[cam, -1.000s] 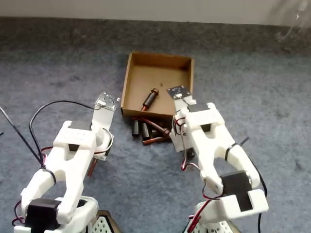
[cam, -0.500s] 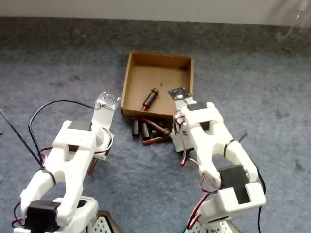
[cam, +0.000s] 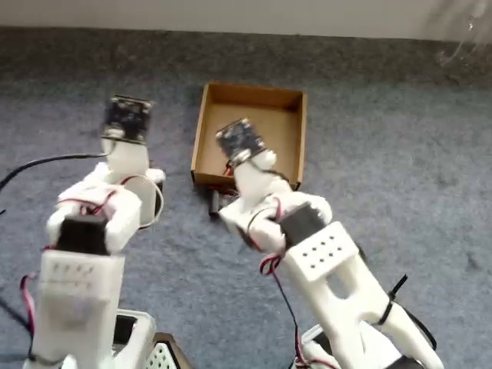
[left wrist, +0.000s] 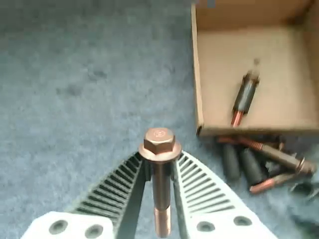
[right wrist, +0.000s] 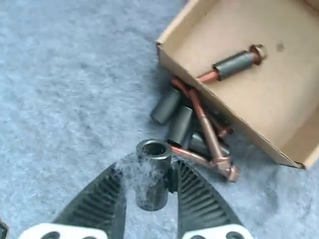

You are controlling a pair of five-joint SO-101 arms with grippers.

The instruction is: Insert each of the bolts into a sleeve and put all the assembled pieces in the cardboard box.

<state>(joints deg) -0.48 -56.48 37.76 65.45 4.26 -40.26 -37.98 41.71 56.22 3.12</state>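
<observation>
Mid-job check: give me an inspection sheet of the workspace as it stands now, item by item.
Surface: grey carpet-like mat, lying flat.
Job's things: cardboard box holds one assembled piece; loose sleeves and bolts lie piled on the mat against the box's outer wall.
Clutter: nothing seen.
Grippers: left gripper shut on a bolt, head beyond the fingertips; right gripper shut on a sleeve, open end showing.
Cables: black cable beside the left arm; red wires on the right arm.
Surroundings: pale wall behind the mat.
</observation>
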